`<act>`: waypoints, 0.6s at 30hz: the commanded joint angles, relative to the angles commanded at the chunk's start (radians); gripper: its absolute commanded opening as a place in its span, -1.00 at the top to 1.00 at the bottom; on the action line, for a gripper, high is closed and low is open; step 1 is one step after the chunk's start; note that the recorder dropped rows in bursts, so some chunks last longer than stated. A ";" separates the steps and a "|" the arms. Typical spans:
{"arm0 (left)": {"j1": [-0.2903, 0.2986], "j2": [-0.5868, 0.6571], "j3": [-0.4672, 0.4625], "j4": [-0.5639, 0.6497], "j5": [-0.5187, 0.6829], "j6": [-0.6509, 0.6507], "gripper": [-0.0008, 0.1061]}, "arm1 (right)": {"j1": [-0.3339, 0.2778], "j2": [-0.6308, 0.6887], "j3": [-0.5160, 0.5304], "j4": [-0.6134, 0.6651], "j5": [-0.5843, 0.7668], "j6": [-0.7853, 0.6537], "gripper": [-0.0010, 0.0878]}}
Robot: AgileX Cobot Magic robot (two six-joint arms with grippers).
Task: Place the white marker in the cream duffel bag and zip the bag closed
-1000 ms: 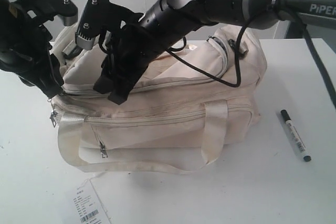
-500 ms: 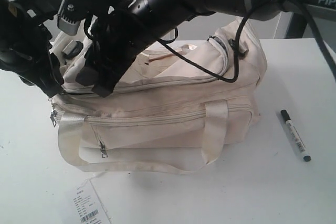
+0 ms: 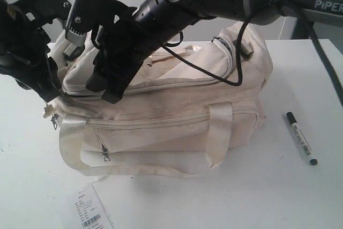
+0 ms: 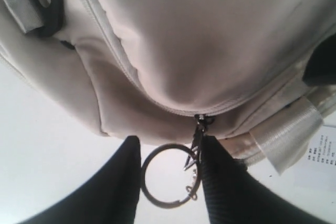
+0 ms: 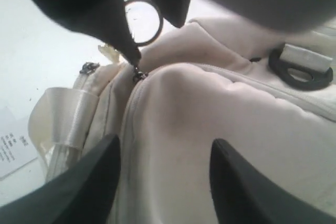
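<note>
The cream duffel bag point(image 3: 177, 116) stands in the middle of the table, its top zip line open along the side that shows. The white marker point(image 3: 301, 138) with its black cap lies on the table to the right of the bag, away from both grippers. My left gripper point(image 3: 51, 97) is at the bag's left end, shut across the metal ring point(image 4: 170, 176) that hangs from the zip pull point(image 4: 198, 129). My right gripper point(image 3: 103, 90) reaches across to the bag's left top and stands open point(image 5: 165, 182) over bare cream fabric, holding nothing.
A white paper barcode tag point(image 3: 91, 211) lies on the table in front of the bag's left corner. A webbing handle point(image 3: 220, 138) hangs down the bag's front. The right arm's black cable point(image 3: 236, 57) drapes over the bag's top.
The right gripper has swung left along the bag's top, towards the left gripper. The left gripper has stayed in place. The marker has not moved.
</note>
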 joint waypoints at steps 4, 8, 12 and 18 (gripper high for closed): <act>0.000 0.000 0.000 0.000 0.000 0.000 0.99 | -0.013 -0.055 0.000 -0.035 0.060 0.005 -0.14; 0.000 0.000 0.000 0.000 0.000 0.000 0.99 | -0.048 -0.057 0.020 -0.058 0.115 0.014 -0.14; 0.000 0.000 0.000 0.000 -0.002 0.000 0.99 | -0.050 -0.036 0.052 -0.052 0.100 -0.018 -0.14; 0.000 0.000 0.000 0.000 -0.002 0.000 0.99 | -0.050 0.032 0.052 -0.043 0.043 -0.022 -0.14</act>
